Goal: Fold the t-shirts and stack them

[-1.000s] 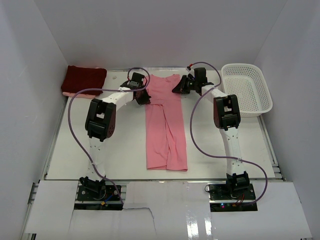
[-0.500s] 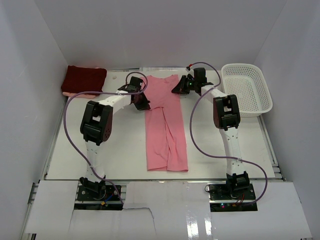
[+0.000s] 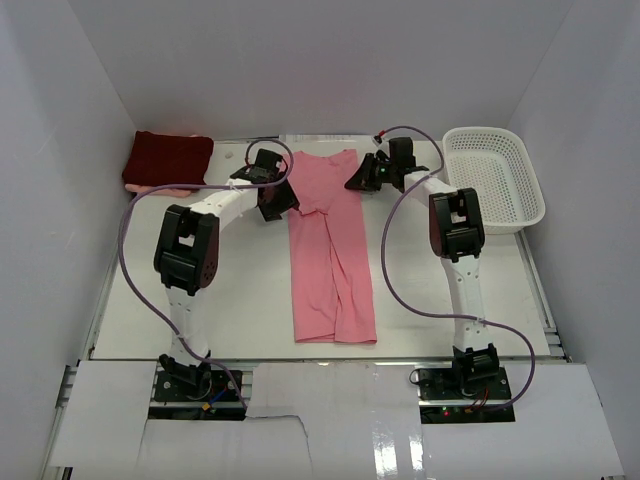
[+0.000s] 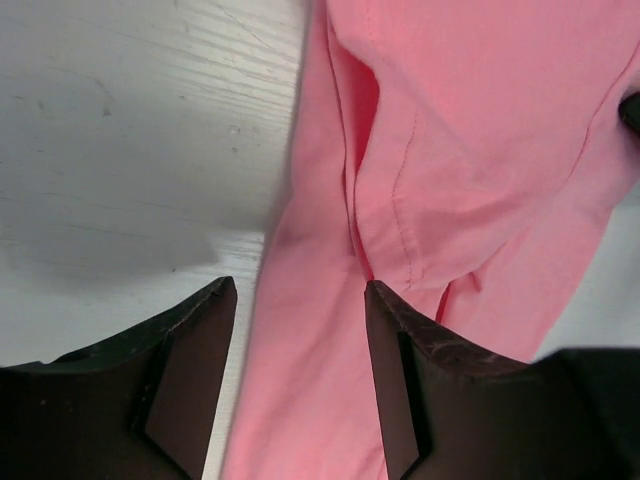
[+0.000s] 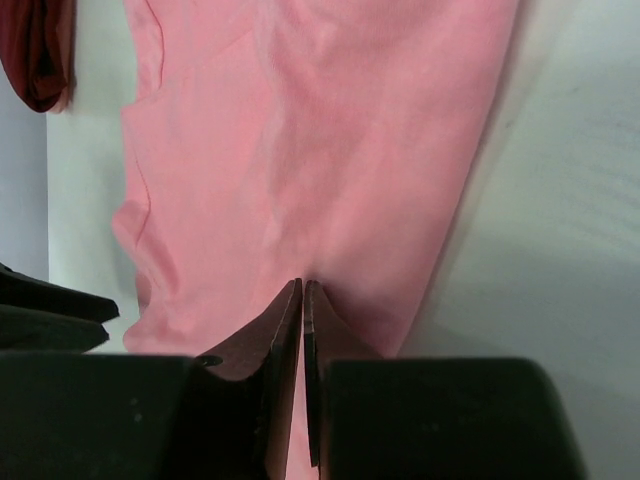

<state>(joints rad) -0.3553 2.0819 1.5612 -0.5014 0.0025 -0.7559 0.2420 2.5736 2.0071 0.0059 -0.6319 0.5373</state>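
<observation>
The salmon pink t-shirt (image 3: 330, 250) lies as a long narrow strip down the middle of the table, collar end at the back. My left gripper (image 3: 279, 201) is at its back left edge. In the left wrist view the left gripper (image 4: 298, 290) is open, its jaws apart over the pink t-shirt (image 4: 480, 150) and holding nothing. My right gripper (image 3: 362, 176) is at the back right edge. In the right wrist view the right gripper (image 5: 303, 284) is shut, pinching the pink t-shirt (image 5: 300, 130). The dark maroon t-shirt (image 3: 168, 160) sits folded at the back left corner.
A white mesh basket (image 3: 522, 205) stands at the back right, close to the right arm's elbow. White walls enclose the table (image 3: 200, 320) on the left, back and right. Purple cables loop beside both arms.
The left gripper has opened and let go of the pink t-shirt's back left edge, and its arm has shifted slightly left. The right gripper has stayed in place, shut.
</observation>
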